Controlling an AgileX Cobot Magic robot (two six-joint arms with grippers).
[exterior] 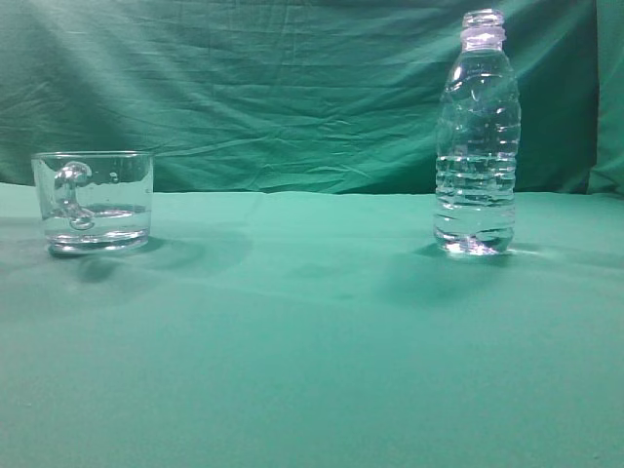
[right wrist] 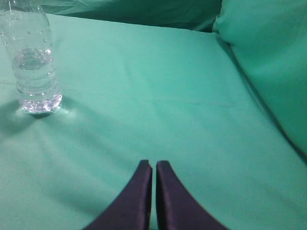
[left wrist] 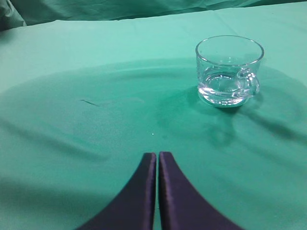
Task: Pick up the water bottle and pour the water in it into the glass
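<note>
Both grippers are pressed together: the glass (left wrist: 229, 71) sits ahead-right of the left gripper (left wrist: 157, 155), the seemingly unlabelled water bottle (right wrist: 32, 57) ahead-left of the right gripper (right wrist: 154, 164).

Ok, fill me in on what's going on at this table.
Nothing is being handled yet. The water bottle stands upright and uncapped on the green cloth, about half full of water. The glass sits apart from it, upright, with a little liquid at the bottom. The left gripper and right gripper are both shut and hold nothing, away from both objects.
</note>
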